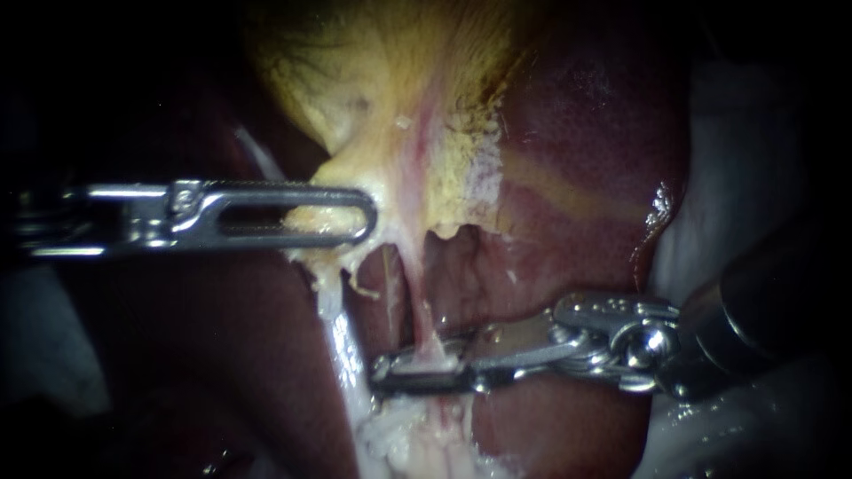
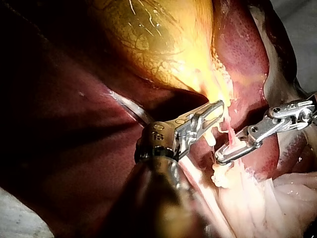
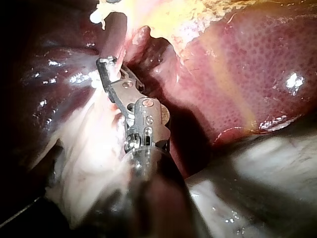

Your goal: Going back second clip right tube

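My left instrument [image 1: 359, 217] comes in level from the left, its slotted jaws shut on the yellow lower end of the gallbladder [image 1: 390, 98] and holding it taut. Two strands run down from there: a whitish left one [image 1: 342, 333] and the pink right tube [image 1: 424, 330]. My right instrument [image 1: 386, 372] reaches in from the right, and its jaws stand open around the right tube with a narrow dark gap between them. The left wrist view shows the left jaws [image 2: 218, 109] on the gallbladder and the right jaws [image 2: 220, 157] across the tube. In the right wrist view the right jaws [image 3: 104, 64] appear edge-on.
Dark red liver [image 1: 586, 133] lies behind and to the right of the tubes. Pale fatty tissue [image 1: 417, 439] bunches below the right jaws. White gauze or drape [image 1: 737, 177] lies at the far right.
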Motion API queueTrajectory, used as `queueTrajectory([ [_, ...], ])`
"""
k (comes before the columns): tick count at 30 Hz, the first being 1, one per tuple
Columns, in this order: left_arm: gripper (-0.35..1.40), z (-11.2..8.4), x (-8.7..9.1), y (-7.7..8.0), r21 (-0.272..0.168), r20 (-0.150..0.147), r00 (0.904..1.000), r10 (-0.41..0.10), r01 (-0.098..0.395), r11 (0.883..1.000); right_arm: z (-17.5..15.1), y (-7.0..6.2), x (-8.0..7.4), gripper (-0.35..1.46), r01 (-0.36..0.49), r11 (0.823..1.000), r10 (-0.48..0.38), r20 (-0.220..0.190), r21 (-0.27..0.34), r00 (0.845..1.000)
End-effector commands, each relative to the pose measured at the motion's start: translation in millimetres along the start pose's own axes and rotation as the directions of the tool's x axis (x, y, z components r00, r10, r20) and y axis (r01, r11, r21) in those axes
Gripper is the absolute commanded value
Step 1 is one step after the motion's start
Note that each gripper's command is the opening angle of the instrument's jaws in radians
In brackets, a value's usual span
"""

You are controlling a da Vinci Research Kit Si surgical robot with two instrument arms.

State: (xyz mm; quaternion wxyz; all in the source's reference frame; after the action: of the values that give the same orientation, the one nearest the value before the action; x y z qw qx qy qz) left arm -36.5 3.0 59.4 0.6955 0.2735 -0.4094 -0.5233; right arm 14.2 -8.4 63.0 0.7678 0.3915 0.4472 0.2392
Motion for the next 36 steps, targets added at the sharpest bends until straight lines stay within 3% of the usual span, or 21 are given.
queueTrajectory([
  [1, -0.35, 0.0, 0.0, 0.0, 0.000, 0.000, 1.0000, 0.000, 0.000, 1.000, 0.0, 0.0, 0.0, -0.35, 0.006, 1.000, -0.006, -0.002, -0.001, 1.000],
  [12, -0.35, 0.0, 0.0, 0.0, 0.000, 0.000, 1.0000, 0.000, 0.000, 1.000, 0.0, -0.1, 0.0, -0.35, 0.013, 1.000, -0.013, -0.001, 0.001, 1.000],
  [15, -0.35, 0.0, 0.0, 0.0, 0.000, 0.000, 1.0000, 0.000, 0.000, 1.000, 0.0, -0.1, 0.0, -0.35, 0.072, 0.997, -0.072, 0.004, 0.005, 0.997],
  [16, -0.35, 0.0, 0.0, 0.0, 0.000, 0.000, 1.0000, 0.000, 0.000, 1.000, 0.1, -0.1, 0.0, -0.21, 0.108, 0.994, -0.108, 0.002, 0.010, 0.994],
  [17, -0.35, 0.0, 0.0, 0.0, 0.000, 0.000, 1.0000, 0.000, 0.000, 1.000, 0.2, -0.2, -0.1, 0.02, 0.243, 0.970, -0.243, -0.008, -0.010, 0.970],
  [18, -0.35, 0.0, 0.0, 0.0, 0.000, 0.000, 1.0000, 0.000, 0.000, 1.000, 0.3, -0.2, 0.0, 0.19, 0.322, 0.946, -0.323, -0.011, -0.037, 0.946],
  [20, -0.35, 0.0, 0.0, 0.0, 0.000, 0.000, 1.0000, 0.000, 0.000, 1.000, 0.6, 0.1, 0.1, 0.50, 0.369, 0.927, -0.372, -0.024, -0.070, 0.928],
  [36, -0.35, 0.1, 0.1, 0.0, 0.000, 0.001, 1.0000, 0.000, 0.000, 1.000, -0.9, 0.0, 0.0, 0.50, 0.437, 0.897, -0.440, -0.028, -0.069, 0.898],
])
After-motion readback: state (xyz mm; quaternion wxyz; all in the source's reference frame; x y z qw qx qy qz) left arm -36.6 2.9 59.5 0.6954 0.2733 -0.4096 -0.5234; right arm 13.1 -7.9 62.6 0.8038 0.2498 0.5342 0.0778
